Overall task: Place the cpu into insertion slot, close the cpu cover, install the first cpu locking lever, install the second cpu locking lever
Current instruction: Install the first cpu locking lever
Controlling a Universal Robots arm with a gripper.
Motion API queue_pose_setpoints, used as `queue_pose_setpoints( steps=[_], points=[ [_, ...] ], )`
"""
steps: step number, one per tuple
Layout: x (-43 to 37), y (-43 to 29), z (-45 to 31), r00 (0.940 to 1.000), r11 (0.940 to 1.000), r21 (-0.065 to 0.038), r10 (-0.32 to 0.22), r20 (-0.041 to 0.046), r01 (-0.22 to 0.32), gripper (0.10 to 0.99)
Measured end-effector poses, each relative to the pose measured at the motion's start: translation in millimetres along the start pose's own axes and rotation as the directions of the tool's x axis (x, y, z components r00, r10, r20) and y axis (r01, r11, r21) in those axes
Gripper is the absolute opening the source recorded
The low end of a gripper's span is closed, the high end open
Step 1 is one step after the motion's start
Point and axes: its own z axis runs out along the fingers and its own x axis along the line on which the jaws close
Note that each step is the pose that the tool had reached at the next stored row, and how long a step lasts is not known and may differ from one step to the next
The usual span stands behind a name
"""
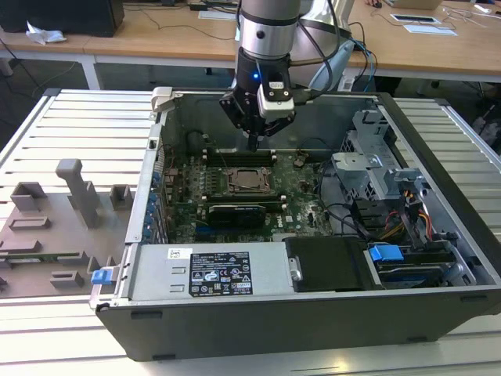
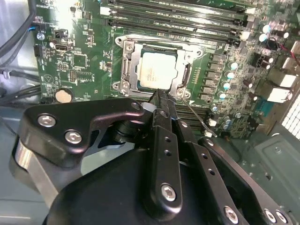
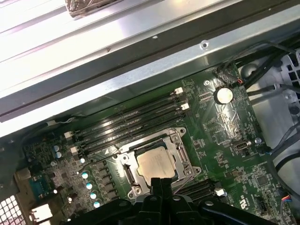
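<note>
**Cpu seated in the socket, end effector closed just above its edge**

The cpu [image 2: 157,72] lies flat in the insertion slot [image 2: 154,40], its pale metal top facing up. The cpu cover [image 2: 134,63] is folded down around it, so the chip shows through the cover's central window. The socket sits on the green motherboard [image 1: 301,192] inside the open computer case [image 1: 313,313], which rests on a slatted metal counter [image 1: 78,117].

The end effector [image 1: 253,143] hangs from the arm over the board, its fingers pressed together into one narrow tip with nothing between them. In the exterior view the tip hovers over the long black memory slots [image 1: 239,155], just beyond the far edge of the socket and above the board rather than on it. In both wrist views the joined fingertips [image 3: 162,183] overlap one edge of the socket, close beside the cpu but clear of its top. I cannot tell whether they touch the cover's rim.

A thin metal rod [image 2: 199,121] slants out from the socket's corner, just beside the fingers and apart from them.
</note>
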Motion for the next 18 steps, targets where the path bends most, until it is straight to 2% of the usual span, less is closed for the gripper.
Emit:
queue_pose_setpoints(
  steps=[5, 11, 16, 18],
  points=[
    [0.0, 0.0, 0.0, 0.9988, 0.9988, 0.001, -0.050, 0.0005, 0.050, 0.106],
    [0.0, 0.0, 0.0, 0.9936, 0.9936, 0.002, -0.113, 0.0012, 0.113, 0.106],
    [0.0, 0.0, 0.0, 0.9881, 0.9881, 0.003, -0.154, 0.0017, 0.154, 0.106],
    [0.0, 0.0, 0.0, 0.9829, 0.9829, 0.003, -0.184, 0.0019, 0.184, 0.106]
  ],
)
